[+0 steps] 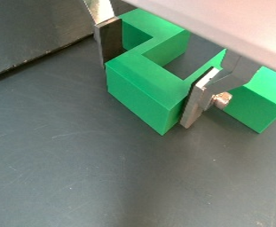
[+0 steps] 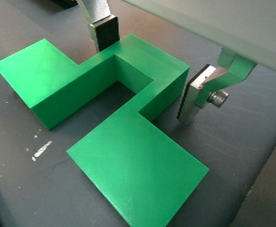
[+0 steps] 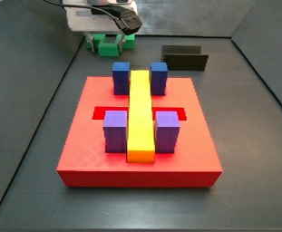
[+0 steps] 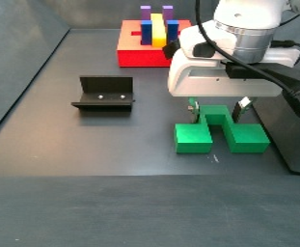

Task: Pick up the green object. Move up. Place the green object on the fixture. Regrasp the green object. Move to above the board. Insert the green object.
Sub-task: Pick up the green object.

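My gripper [image 4: 227, 107] is down at the green object [image 4: 221, 134], which lies on the floor, and my fingers [image 1: 203, 91] stand on both sides of its middle block. In a side view the fixture [image 4: 103, 95] stands to its left, well apart. The board [image 4: 150, 43] lies far behind them, with blocks on it.

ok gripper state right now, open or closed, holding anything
Gripper: open, down on the floor around the centre block of the green object, fingers either side with gaps showing; holding nothing yet.
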